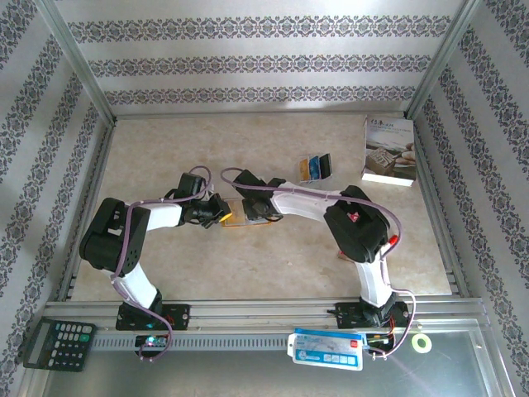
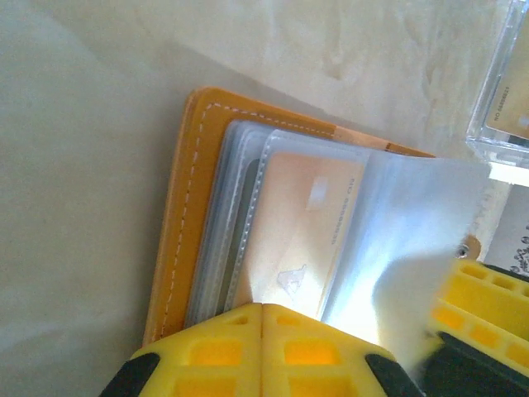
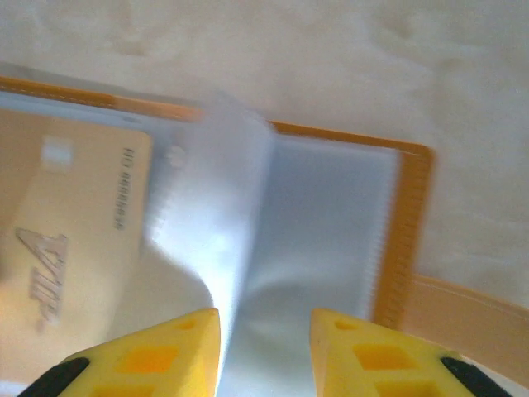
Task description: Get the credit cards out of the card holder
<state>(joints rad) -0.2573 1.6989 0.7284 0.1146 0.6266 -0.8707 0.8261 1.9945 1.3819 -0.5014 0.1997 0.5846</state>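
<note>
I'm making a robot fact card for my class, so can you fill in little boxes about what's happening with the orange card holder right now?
Card holder: lying open on the table, orange cover, see-through sleeves fanned out
Card inside: a gold card tucked in one sleeve
Left end effector: shut, fingertips together over the holder's edge
Right end effector: open around a clear sleeve
Other cards: in a clear box just beyond the holder
White book: far right corner, apart from both arms
</note>
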